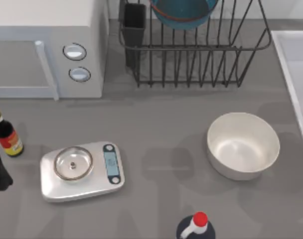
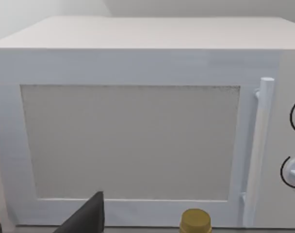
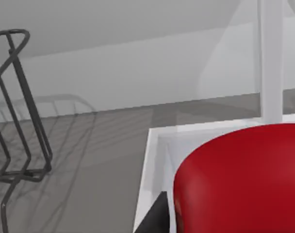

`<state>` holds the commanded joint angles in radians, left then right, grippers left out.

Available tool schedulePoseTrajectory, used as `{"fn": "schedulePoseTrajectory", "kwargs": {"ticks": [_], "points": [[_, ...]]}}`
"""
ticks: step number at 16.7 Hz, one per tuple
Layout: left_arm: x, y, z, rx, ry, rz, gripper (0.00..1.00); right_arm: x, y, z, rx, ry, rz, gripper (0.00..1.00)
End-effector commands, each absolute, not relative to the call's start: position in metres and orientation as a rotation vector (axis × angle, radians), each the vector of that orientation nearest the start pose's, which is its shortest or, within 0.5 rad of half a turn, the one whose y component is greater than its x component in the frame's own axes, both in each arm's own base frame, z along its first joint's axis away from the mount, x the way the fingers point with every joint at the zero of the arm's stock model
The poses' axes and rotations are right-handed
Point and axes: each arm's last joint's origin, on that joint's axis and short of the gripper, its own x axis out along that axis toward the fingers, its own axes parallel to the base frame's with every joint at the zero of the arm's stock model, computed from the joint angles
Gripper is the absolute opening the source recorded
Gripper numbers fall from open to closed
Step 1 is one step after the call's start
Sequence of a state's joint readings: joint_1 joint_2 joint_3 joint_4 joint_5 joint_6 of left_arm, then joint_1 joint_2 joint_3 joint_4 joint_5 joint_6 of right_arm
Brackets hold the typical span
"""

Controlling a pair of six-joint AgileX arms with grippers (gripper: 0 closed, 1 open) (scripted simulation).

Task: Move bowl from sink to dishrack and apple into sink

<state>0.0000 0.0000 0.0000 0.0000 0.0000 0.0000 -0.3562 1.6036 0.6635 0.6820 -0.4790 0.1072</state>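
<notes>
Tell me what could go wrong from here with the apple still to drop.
1. The apple sits right at the sink rim in the right wrist view; released too early, it could land on the counter and roll.
2. The bowl is tilted among the dishrack bars and might slip.

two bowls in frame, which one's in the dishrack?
The teal-blue bowl with the reddish-orange stripe: it sits among the bars of the dishrack. The larger white bowl stands on the table, in front of the rack.
</notes>
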Motion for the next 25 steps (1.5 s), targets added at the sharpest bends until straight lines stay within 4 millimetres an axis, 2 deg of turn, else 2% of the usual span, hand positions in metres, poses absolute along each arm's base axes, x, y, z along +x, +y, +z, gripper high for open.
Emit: {"fn": "schedulePoseTrajectory", "kwargs": {"ticks": [2, 5, 13, 16, 20, 25], "points": [[0.106, -0.001, 0.16, 0.0, 0.0, 0.0, 1.0, 0.288, -0.116, 0.189, 0.116, 0.131, 0.069, 0.0], [0.106, -0.001, 0.16, 0.0, 0.0, 0.0, 1.0, 0.271, -0.132, 0.205, 0.022, 0.021, 0.006, 0.0], [0.106, -0.001, 0.16, 0.0, 0.0, 0.0, 1.0, 0.27, -0.137, 0.206, 0.004, 0.003, -0.009, 0.0], [0.106, -0.001, 0.16, 0.0, 0.0, 0.0, 1.0, 0.276, -0.142, 0.185, 0.007, 0.01, -0.011, 0.0], [0.106, -0.001, 0.16, 0.0, 0.0, 0.0, 1.0, 0.282, -0.147, 0.135, 0.004, 0.005, -0.009, 0.0], [0.106, -0.001, 0.16, 0.0, 0.0, 0.0, 1.0, 0.273, -0.141, 0.078, -0.005, -0.011, -0.009, 0.0]]}}
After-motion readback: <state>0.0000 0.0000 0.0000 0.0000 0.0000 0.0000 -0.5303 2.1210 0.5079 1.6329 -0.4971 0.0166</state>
